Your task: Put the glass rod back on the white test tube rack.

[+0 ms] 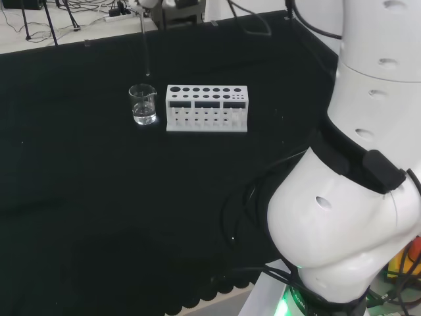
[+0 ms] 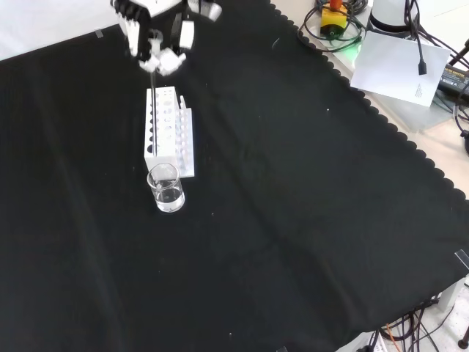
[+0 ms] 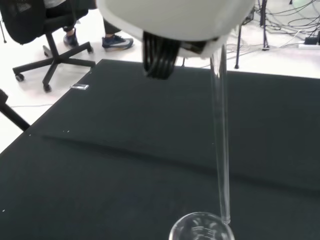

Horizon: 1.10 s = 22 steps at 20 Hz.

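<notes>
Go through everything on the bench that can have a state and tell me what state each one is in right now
Hand: shut on the glass rod, raised above the bench.
Glass rod: held roughly upright, lower tip just above the beaker's rim, not in the rack.
Beaker: upright beside the rack, a little clear liquid in the bottom.
White test tube rack: upright on the cloth, the holes that show are empty.
</notes>
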Each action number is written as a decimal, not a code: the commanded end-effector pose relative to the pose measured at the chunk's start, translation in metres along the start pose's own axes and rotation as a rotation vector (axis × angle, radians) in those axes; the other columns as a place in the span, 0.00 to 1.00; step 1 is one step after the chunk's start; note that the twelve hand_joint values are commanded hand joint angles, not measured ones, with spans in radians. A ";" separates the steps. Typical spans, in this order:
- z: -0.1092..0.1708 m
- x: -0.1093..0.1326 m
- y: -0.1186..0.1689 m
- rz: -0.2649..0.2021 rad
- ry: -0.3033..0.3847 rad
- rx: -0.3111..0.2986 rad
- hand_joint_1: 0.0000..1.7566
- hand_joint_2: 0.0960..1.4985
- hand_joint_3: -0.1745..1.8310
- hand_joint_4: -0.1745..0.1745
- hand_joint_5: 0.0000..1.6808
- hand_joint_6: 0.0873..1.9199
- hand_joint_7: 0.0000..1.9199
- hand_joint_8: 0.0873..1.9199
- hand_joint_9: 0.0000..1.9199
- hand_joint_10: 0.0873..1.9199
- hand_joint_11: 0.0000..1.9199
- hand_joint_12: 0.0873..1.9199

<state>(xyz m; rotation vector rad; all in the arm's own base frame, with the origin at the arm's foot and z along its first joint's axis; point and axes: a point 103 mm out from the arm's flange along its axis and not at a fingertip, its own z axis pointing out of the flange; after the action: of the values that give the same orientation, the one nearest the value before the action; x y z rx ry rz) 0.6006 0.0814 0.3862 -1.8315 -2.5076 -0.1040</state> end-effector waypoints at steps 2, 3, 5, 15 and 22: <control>-0.017 -0.035 -0.028 0.071 -0.005 -0.021 0.69 0.35 0.50 0.00 0.72 0.42 0.79 0.56 0.95 0.43 0.92 0.36; -0.018 -0.040 -0.030 0.083 -0.005 -0.024 0.69 0.35 0.50 0.00 0.72 0.42 0.79 0.56 0.95 0.43 0.92 0.36; -0.019 -0.051 -0.037 0.104 -0.005 -0.031 0.69 0.35 0.50 0.00 0.72 0.42 0.79 0.56 0.95 0.43 0.92 0.36; -0.007 -0.074 -0.052 0.142 -0.007 -0.023 0.69 0.35 0.51 0.00 0.72 0.42 0.79 0.56 0.94 0.43 0.92 0.36; 0.000 -0.077 -0.057 0.132 0.004 -0.013 0.69 0.35 0.51 0.00 0.72 0.42 0.79 0.56 0.94 0.43 0.92 0.36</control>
<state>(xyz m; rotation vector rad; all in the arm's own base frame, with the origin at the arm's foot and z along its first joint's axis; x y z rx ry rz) 0.5714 -0.0088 0.3825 -2.0028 -2.3799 -0.1253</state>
